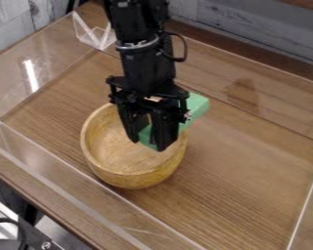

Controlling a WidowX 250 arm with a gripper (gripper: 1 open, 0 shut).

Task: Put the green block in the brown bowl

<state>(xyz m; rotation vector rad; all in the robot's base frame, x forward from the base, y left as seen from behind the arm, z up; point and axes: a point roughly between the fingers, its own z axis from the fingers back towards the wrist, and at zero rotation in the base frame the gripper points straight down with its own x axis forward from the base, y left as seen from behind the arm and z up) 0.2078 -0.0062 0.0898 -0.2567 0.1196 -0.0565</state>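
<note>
Matte green block [186, 109], round wooden bowl [110, 161]

The green block [180, 115] is bright green. The brown bowl [120, 161] is light tan with grain, and the gripper [152, 125] is black.

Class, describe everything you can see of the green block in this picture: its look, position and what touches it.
The green block is a bright green, matte bar, only partly visible behind the black gripper, whose fingers are shut on it. It is held tilted, one end poking out to the right above the rim of the brown bowl, the lower end reaching down inside the bowl. Whether it touches the bowl cannot be told.
</note>
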